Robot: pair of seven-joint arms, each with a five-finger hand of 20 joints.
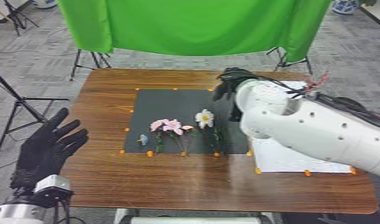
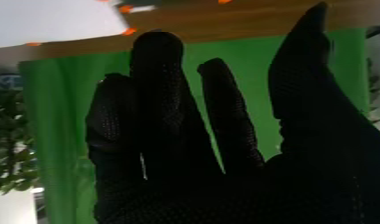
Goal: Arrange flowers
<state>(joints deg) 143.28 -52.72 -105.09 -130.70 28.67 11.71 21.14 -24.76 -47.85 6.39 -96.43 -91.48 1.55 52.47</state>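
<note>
In the head view, a dark mat lies on the brown table with flowers on its lower half. Pink flowers sit near its middle, a white flower is just right of them, and a small blue flower lies toward the left edge. Green stems run downward from the blooms. My right hand is above the mat's far right corner, apart from the flowers. In the right wrist view, the right hand has straight, spread fingers and holds nothing. My left hand is open beyond the table's left edge.
A white sheet lies right of the mat, partly under the right arm. Orange markers line the mat and sheet. A green cloth hangs behind the brown table, and a black stand is at the left.
</note>
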